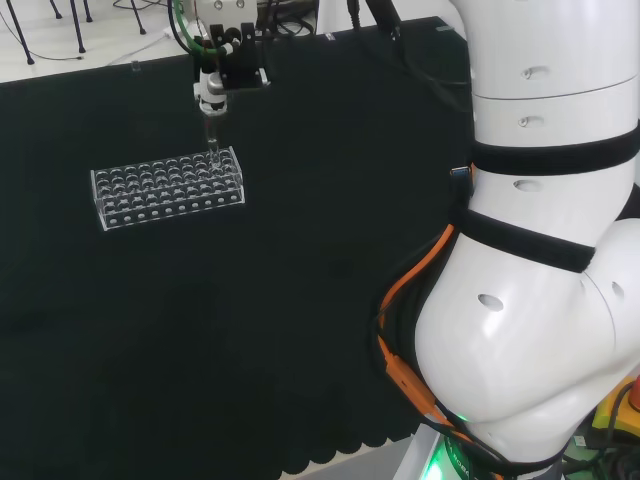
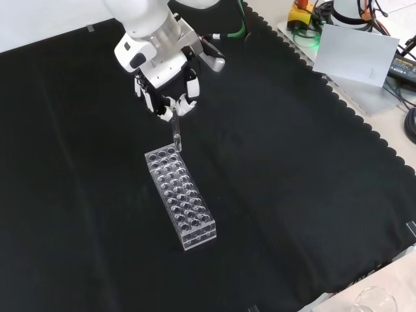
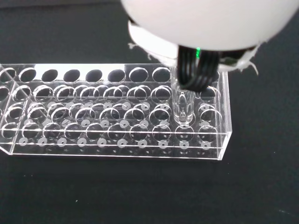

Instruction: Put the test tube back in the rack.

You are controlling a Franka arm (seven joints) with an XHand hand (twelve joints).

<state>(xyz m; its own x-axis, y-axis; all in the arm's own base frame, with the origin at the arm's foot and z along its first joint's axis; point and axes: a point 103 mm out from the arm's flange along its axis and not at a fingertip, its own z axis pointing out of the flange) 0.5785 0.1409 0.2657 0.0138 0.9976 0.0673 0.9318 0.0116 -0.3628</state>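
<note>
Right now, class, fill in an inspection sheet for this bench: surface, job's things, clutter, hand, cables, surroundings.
Surface: black cloth over the bench, scalloped at its edge.
Job's things: clear rack lying on the cloth; test tube about upright, its lower end at a hole near the rack's end nearest the hand. How deep it sits cannot be told.
Clutter: nothing seen on the cloth.
Hand: hand above the rack's end, fingers curled round the tube's top.
Cables: orange cable along the arm in the head view; dark cables off the cloth at the front view's right.
Surroundings: grey sheet beside the cloth; glassware at the front view's bottom edge.
</note>
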